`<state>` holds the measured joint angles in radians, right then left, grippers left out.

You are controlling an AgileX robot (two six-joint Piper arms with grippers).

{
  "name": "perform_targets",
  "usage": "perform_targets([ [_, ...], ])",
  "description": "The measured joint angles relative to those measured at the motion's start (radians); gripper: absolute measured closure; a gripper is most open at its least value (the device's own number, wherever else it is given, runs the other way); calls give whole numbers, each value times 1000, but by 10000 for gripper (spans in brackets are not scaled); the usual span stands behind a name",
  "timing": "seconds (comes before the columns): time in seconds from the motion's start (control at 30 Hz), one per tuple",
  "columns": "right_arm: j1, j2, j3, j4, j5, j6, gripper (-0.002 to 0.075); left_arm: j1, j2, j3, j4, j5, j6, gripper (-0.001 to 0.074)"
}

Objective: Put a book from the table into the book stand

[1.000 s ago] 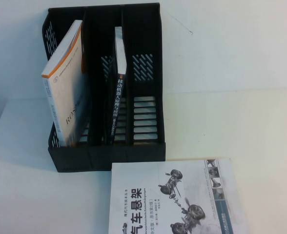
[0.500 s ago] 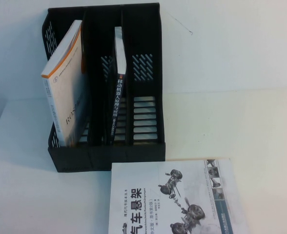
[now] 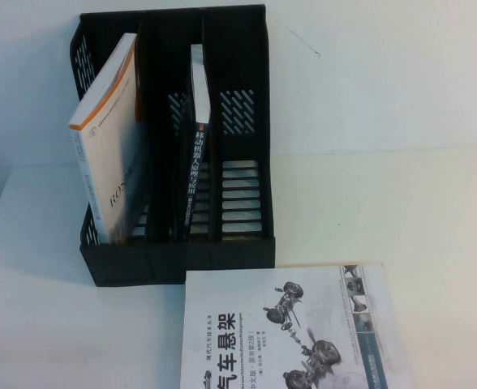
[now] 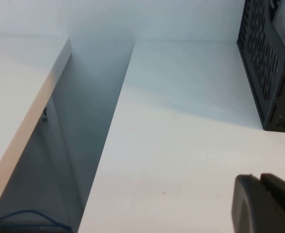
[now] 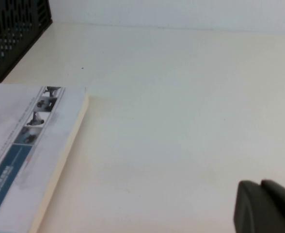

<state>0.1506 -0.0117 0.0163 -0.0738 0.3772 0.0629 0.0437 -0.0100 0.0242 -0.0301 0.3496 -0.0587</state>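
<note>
- The book (image 3: 196, 154) is already standing in the book stand's (image 3: 247, 235) middle slot.
- Your left gripper (image 4: 264, 204) is hovering over the tabletop (image 3: 401, 211), jaws closed.
- Your right gripper (image 5: 266, 206) is hovering too; I cannot tell its jaws.
- Bumping the stand could tip the books.

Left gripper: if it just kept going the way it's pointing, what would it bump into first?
Probably nothing soon. The left gripper, jaws shut, hangs over bare table. The book stand sits off to one side of its line, though depth is hard to judge. The right gripper is parked elsewhere.
</note>
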Motion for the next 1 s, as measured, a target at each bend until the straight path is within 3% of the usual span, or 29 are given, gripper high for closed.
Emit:
perform_targets([
  [1.0, -45, 0, 2, 4, -6, -2, 723, 0, 0, 0, 3, 0, 0, 738],
])
